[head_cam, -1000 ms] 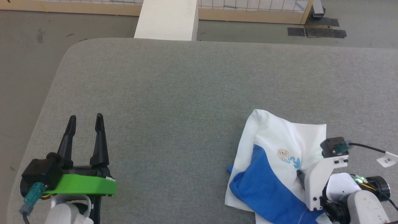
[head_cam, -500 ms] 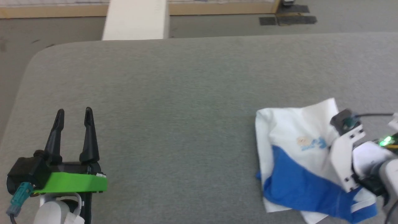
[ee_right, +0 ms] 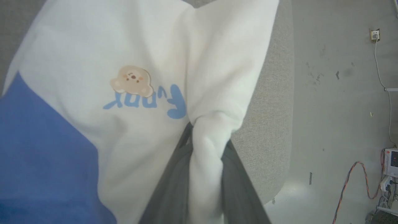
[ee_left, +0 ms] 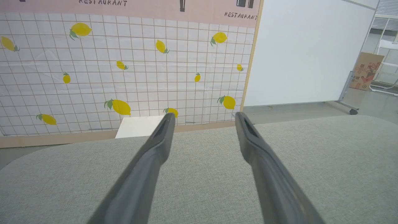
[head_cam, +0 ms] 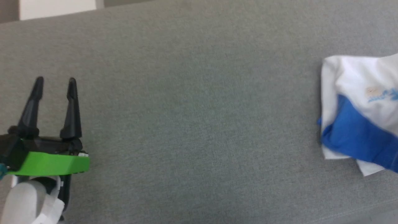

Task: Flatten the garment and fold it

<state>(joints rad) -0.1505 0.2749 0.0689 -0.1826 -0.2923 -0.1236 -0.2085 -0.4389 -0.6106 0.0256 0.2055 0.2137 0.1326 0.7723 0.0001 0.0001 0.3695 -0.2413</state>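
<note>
The garment (head_cam: 357, 118), white with a blue sleeve and a small bear print, lies bunched at the right edge of the grey table (head_cam: 199, 93) in the head view. In the right wrist view my right gripper (ee_right: 206, 140) is shut on a pinched fold of the garment's (ee_right: 93, 62) white cloth, which bulges between the two fingers near the table's edge. My left gripper (head_cam: 54, 82) stands open at the lower left of the head view, far from the garment. Between its fingers (ee_left: 155, 155) there is only the grey table surface (ee_left: 202, 174).
A white box (head_cam: 57, 7) stands beyond the table's far edge, with a lemon-patterned partition (ee_left: 124, 62) behind it. To the right of the table's rounded corner lies bare floor (ee_right: 335, 93) with cables and a wall socket.
The garment has moved right, so it now sits at the right edge of the head view and my right arm has left that view. My right gripper closed on the cloth; my left gripper stayed open.
</note>
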